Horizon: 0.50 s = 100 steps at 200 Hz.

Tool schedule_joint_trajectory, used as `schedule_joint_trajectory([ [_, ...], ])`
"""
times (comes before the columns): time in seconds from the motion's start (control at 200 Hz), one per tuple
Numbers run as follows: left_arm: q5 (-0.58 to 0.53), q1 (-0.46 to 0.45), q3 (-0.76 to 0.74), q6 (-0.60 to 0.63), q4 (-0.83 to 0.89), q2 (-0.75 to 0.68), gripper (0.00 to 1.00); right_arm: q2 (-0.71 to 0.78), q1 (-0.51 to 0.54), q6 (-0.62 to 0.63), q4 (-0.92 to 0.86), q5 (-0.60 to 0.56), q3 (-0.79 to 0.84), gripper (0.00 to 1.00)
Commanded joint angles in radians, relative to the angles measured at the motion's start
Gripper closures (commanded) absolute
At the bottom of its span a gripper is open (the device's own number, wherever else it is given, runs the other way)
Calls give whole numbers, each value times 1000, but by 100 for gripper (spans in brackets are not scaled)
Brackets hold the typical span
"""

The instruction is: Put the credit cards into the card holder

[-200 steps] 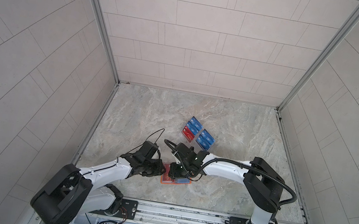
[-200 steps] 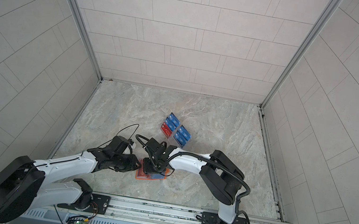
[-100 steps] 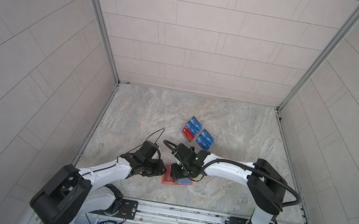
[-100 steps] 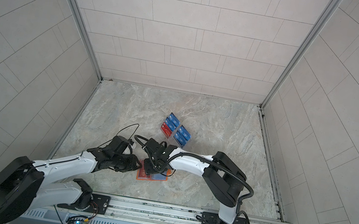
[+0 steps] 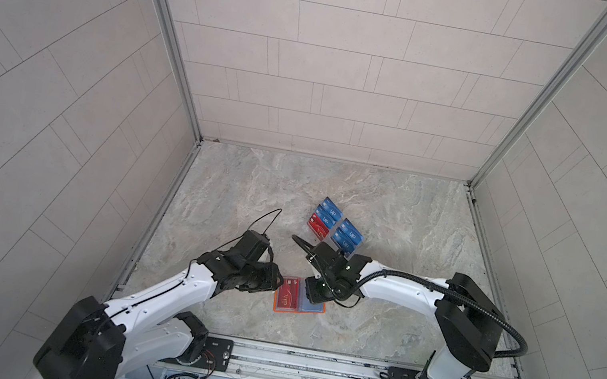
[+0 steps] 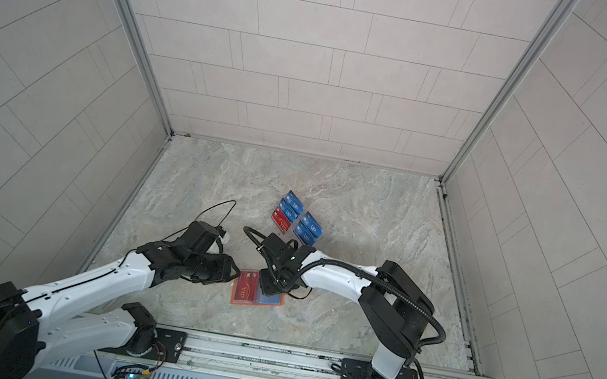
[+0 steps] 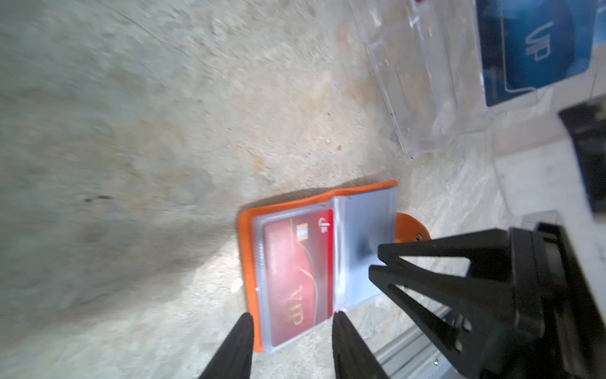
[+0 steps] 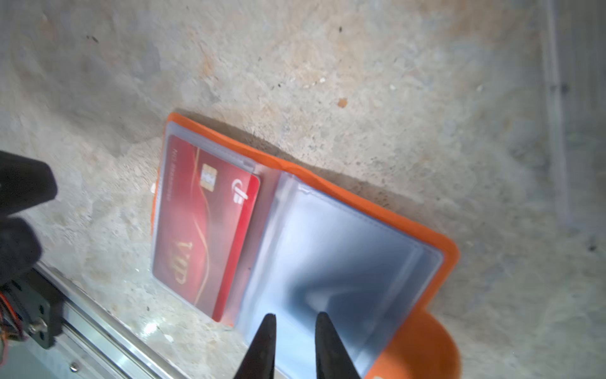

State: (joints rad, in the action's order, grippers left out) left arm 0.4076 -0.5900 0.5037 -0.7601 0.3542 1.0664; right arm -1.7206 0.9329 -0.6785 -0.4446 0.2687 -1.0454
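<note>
Right gripper [image 8: 293,323], jaws barely apart, rests on the open holder [image 5: 312,307] at lower centre (likely steadying it). Left gripper [image 7: 292,315] hovers open, empty.

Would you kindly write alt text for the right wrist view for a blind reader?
An orange card holder lies open on a stone table, a red VIP card tucked in one side, the facing sleeve bluish. The right gripper's black fingers, slightly apart, reach over that sleeve.

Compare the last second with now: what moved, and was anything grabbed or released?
The right claw slid rightward in both top views, off the card holder's left page, so the red card in its sleeve shows more fully. Nothing visibly grabbed or released. The holder, left claw and rack cards stayed put.
</note>
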Motion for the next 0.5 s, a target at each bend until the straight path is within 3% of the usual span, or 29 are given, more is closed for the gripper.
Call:
schedule_joint_trajectory([
  [0.0,45,-58,30,-69,-99,56,57,37,-29,32,-2,14,23,82],
  [0.11,70,-85,38,-112,-203,121,59,43,-42,37,2,18,44,87],
  [0.496,122,-91,55,-137,-354,289,58,38,-52,21,29,13,100,88],
])
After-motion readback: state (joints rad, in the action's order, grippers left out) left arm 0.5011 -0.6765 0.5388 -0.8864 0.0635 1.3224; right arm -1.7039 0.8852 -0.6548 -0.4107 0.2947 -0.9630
